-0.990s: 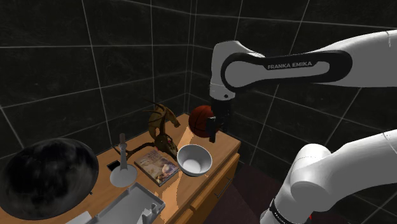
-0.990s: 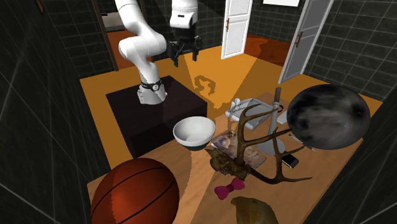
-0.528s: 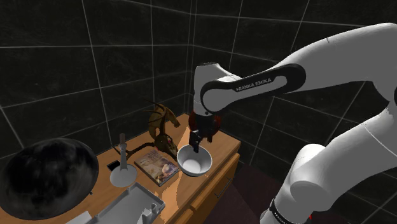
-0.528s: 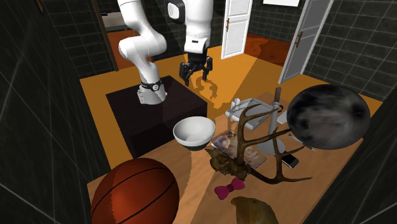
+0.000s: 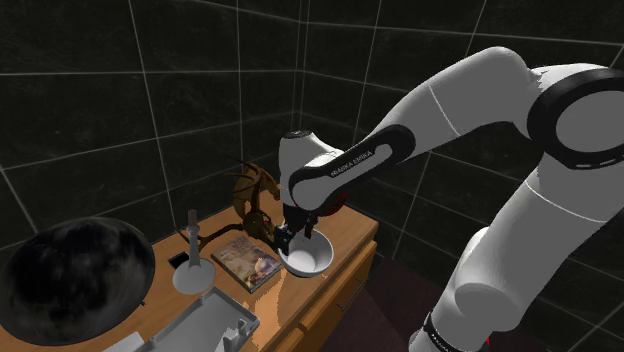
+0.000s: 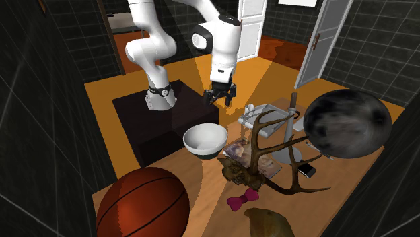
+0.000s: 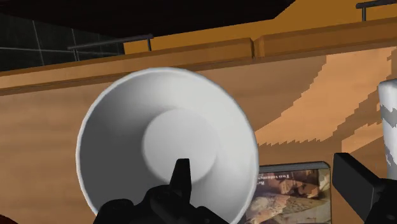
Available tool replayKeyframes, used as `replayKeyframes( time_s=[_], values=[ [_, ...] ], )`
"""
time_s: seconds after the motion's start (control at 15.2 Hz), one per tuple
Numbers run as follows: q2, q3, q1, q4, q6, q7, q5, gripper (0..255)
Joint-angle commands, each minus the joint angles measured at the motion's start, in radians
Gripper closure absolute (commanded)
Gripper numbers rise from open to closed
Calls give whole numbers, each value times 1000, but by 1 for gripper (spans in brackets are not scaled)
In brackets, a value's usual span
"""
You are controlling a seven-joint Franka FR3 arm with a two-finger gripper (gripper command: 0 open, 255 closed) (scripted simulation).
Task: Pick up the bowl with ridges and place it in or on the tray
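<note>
Shoulder view: arm folded over, hand pointing down at the white bowl on the wooden surface; book just beside the bowl, tray farther off past it.

Second exterior view: hand hangs above the bowl's rim.

Wrist view: fingers spread wide, one over the bowl, one out past its side. I'd call this the reach-in; next, drop lower and pinch the rim.

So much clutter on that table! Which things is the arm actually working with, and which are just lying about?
In the job: round white bowl; grey rectangular tray; the arm's black fingers, open above the bowl's rim.

Just lying about: orange-brown basketball; brown antlers; picture-covered book; big dark mottled sphere; small pink bow.
</note>
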Motion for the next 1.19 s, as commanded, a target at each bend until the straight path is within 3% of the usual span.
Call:
replayKeyframes(
  time_s=[0.0,0.2,0.66,1.12],
  values=[
    [97,9,-8,37,64,45,-46,0],
    [203,9,-7,84,124,107,-110,0],
    [281,-4,-4,64,218,137,-154,0],
    [288,-5,-4,63,225,140,-158,0]
  ],
)
